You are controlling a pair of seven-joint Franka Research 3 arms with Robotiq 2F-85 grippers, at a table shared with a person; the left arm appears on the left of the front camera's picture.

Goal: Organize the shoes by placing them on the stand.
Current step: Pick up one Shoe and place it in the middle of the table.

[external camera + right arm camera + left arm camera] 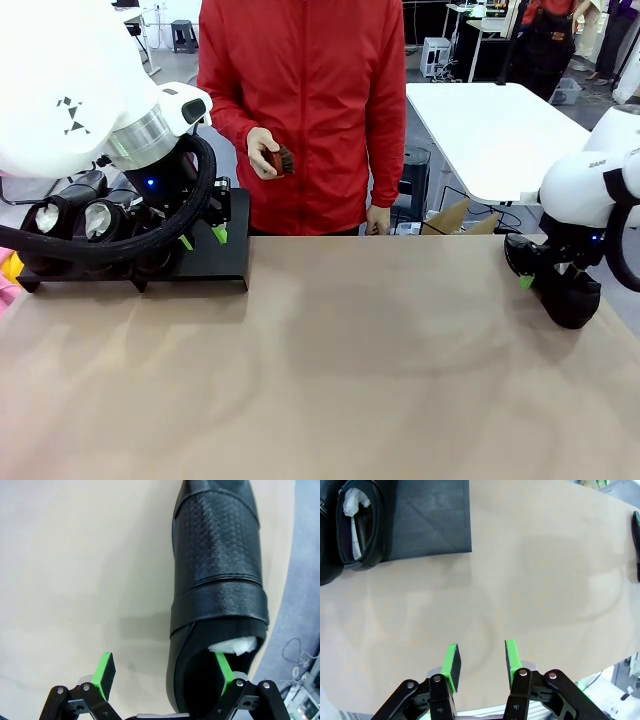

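Three glossy black shoes [70, 218] sit side by side on the left part of the low black stand [222, 262]. My left gripper [203, 238] hangs over the stand's bare right end. In the left wrist view it [481, 662] is open with nothing between the green pads, and two shoes lie on the stand [432, 525] at the top left. Another black shoe [572, 296] lies at the table's right side. My right gripper [165, 672] is open astride that shoe's [217, 580] side wall, one finger [223, 666] in its opening.
A person in a red jacket [305, 100] stands at the far side, holding a small brown brush [280, 160]. The right-hand shoe lies close to the table's edge [280, 605]. The tan tabletop [330, 360] is bare across the middle and front.
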